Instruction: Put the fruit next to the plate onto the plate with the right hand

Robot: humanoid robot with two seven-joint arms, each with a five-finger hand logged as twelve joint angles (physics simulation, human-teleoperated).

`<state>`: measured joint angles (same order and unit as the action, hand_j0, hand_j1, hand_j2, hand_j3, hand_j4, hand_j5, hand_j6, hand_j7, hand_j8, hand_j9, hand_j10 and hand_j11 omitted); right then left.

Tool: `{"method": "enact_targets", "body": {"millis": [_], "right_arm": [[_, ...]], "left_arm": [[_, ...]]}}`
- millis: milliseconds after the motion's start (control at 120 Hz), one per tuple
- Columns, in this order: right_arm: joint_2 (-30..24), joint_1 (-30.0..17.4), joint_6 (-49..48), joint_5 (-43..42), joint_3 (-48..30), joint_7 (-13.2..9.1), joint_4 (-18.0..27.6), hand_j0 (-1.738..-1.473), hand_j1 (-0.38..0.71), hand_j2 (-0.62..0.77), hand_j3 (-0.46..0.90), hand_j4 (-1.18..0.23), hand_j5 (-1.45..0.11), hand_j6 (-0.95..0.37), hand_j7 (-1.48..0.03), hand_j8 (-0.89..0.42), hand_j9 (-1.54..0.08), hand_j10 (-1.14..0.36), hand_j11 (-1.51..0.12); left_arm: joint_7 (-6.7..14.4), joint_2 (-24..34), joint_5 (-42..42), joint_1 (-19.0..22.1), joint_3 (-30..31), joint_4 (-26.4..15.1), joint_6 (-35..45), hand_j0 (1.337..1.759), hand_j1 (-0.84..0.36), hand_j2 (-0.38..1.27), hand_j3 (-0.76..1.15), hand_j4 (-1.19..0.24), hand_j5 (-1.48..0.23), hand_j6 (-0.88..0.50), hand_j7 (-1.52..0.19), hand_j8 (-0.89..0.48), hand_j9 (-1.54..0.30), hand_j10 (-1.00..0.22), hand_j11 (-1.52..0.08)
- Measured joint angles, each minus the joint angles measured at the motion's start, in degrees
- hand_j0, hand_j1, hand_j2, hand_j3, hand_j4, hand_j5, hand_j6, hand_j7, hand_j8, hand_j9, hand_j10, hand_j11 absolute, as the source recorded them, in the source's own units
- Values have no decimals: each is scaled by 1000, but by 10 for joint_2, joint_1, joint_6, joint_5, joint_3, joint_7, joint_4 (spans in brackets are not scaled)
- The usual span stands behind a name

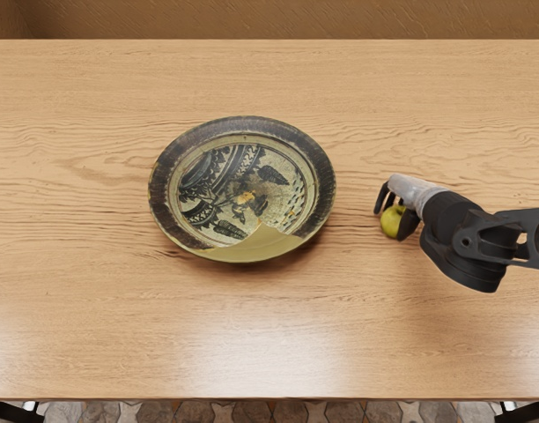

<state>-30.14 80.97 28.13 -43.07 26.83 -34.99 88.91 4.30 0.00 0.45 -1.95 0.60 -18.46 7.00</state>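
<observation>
A dark-rimmed patterned plate [241, 188] lies near the middle of the wooden table. To its right a small yellow-green fruit [391, 221] rests on the tabletop, well apart from the plate. My right hand [395, 208] reaches in from the right edge, and its dark fingers [381, 198] curl around the fruit from above and both sides. Part of the fruit is hidden by the hand. The fruit appears to sit on the table still.
The wooden table [120, 308] stretches wide to the left and in front of the plate. Its front edge runs along the bottom of the view. My right forearm [481, 240] crosses the table's right side.
</observation>
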Motion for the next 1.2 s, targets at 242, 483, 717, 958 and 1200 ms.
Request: {"method": "enact_targets", "body": {"millis": [242,483,717,958,1200], "right_arm": [[-6,2,-2,6,-8,1,-4,-1654,232,278,0,-665,-885,-498,-874,-445,-899,-628,-895],[-21,5,-13,8,-33,1,-4,-1655,221,317,0,-671,-911,-521,-890,-463,-923,-655,-913],[-25,42,-65,26,-75,1,-3,-1656,246,407,0,-677,-919,-534,-898,-477,-922,-672,-917],[-18,119,-93,73,-80,1,-2,-1658,284,483,0,-676,-929,-522,-902,-471,-921,-667,-919],[21,168,-102,102,-88,0,-1,-1658,328,565,0,-673,-942,-503,-905,-456,-928,-655,-928]], "left_arm": [[0,0,0,0,0,0,0,1658,349,0,0,0,0,0,0,0,0,0,0],[0,0,0,0,0,0,0,1658,349,0,0,0,0,0,0,0,0,0,0],[0,0,0,0,0,0,0,1658,349,0,0,0,0,0,0,0,0,0,0],[0,0,0,0,0,0,0,1658,349,0,0,0,0,0,0,0,0,0,0],[0,0,0,0,0,0,0,1658,349,0,0,0,0,0,0,0,0,0,0]]}}
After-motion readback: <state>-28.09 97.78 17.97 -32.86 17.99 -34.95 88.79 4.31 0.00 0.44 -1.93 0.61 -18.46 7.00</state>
